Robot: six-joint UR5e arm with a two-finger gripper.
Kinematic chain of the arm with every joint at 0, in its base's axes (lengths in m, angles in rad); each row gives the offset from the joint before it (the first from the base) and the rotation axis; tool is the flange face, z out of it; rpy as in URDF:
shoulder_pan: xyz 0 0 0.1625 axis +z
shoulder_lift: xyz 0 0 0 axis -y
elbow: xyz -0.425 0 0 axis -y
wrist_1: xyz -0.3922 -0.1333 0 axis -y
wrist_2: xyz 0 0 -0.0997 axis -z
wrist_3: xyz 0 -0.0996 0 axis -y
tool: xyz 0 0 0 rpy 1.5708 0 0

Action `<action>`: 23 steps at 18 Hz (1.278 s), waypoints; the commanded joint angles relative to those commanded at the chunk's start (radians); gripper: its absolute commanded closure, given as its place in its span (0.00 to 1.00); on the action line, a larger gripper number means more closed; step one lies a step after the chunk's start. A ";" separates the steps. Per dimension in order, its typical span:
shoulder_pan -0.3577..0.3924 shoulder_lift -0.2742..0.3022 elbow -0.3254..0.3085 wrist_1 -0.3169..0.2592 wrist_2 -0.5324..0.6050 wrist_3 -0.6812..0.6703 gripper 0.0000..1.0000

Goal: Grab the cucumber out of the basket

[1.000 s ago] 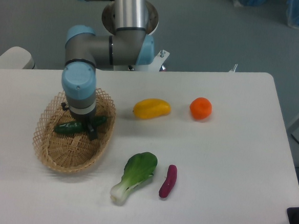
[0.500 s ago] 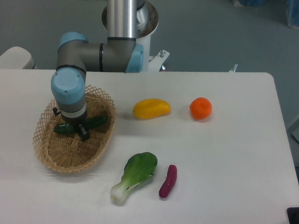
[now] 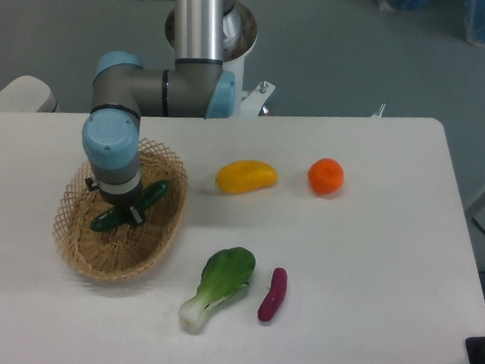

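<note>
Dark green cucumber [image 3: 133,205] lies diagonal inside the tan oval wicker basket [image 3: 79,250], middle hidden, right end higher.

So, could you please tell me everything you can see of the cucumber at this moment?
The cucumber is slim, dark green and glossy, with tapered ends. It lies tilted inside the basket, one end up and to the right near the rim, the other down and to the left. Its middle is hidden under the gripper, whose dark fingers sit on either side of it. Whether they are pressing on it, or whether it has left the basket floor, cannot be told from this view.
</note>
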 joint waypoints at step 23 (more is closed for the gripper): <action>0.299 -0.124 0.279 -0.055 0.020 0.253 0.90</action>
